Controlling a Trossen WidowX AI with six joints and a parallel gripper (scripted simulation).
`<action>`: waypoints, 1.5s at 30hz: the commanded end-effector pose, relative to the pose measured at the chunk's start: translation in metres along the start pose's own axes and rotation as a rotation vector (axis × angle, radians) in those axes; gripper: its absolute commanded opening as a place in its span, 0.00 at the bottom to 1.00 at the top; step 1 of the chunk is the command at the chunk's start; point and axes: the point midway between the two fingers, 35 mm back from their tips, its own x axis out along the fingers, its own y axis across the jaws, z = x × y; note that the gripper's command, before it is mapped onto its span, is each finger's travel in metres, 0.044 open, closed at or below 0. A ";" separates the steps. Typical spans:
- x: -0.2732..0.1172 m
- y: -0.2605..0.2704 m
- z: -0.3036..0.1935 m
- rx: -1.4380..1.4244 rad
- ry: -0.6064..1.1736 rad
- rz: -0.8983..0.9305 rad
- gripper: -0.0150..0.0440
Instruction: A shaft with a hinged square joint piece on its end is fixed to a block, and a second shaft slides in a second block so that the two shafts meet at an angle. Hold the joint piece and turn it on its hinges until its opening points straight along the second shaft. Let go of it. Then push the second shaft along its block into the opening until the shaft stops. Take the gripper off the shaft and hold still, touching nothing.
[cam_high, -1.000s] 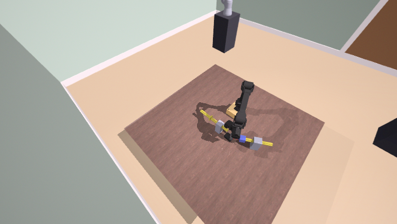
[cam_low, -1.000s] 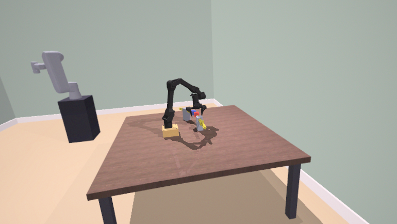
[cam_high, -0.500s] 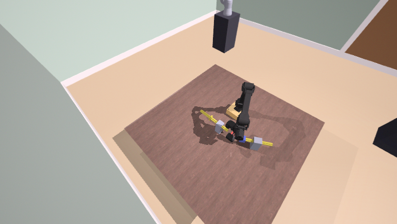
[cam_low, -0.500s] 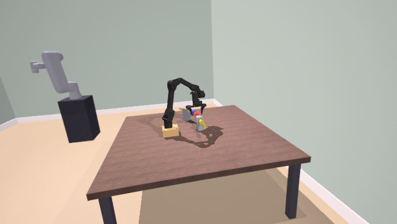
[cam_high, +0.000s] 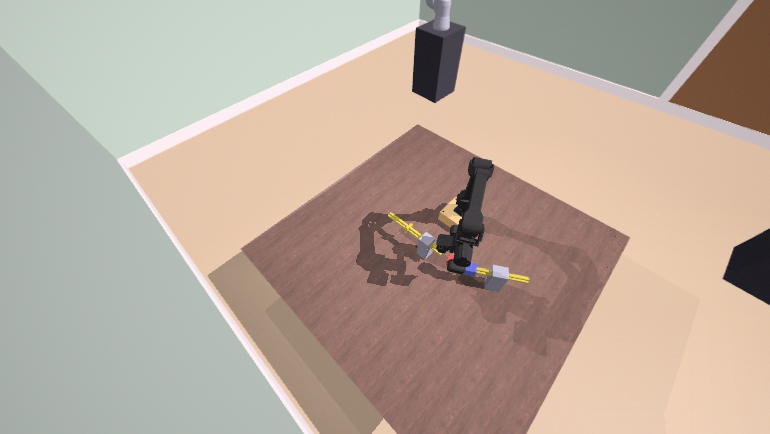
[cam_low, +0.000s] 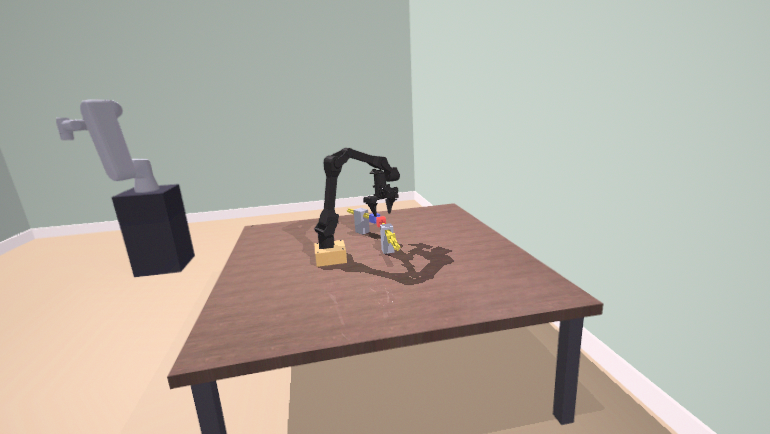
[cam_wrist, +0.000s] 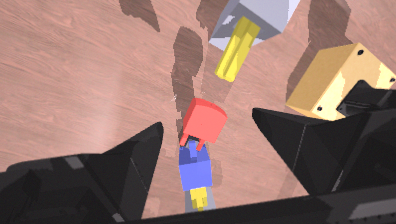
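The red joint piece (cam_high: 450, 257) (cam_low: 381, 221) (cam_wrist: 204, 121) is hinged to a blue piece (cam_high: 470, 269) (cam_wrist: 196, 172) on the end of the fixed yellow shaft (cam_high: 518, 278) (cam_wrist: 199, 198), held by a grey block (cam_high: 496, 279) (cam_low: 360, 222). In the wrist view it leans roughly toward the second yellow shaft (cam_high: 399, 219) (cam_low: 392, 240) (cam_wrist: 235, 55); its opening is hidden. That shaft runs through the second grey block (cam_high: 425, 245) (cam_low: 386, 240), its end apart from the red piece. My gripper (cam_low: 381, 214) (cam_wrist: 207, 119) is open and empty, above the joint piece, fingers on either side.
The tan arm base (cam_high: 448, 214) (cam_low: 330, 253) (cam_wrist: 325, 80) stands on the wooden table (cam_high: 334, 226) (cam_low: 301, 301) beside the two blocks. A crosspiece (cam_high: 408, 228) sits on the outer part of the second shaft. A grey robot (cam_low: 107, 140) on a dark pedestal stands off the table.
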 end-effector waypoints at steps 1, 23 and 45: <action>-0.014 -0.001 0.002 -0.122 0.015 0.019 1.00; -0.079 -0.015 0.010 -0.870 0.058 0.113 1.00; -0.069 -0.024 0.027 -0.662 0.170 0.157 1.00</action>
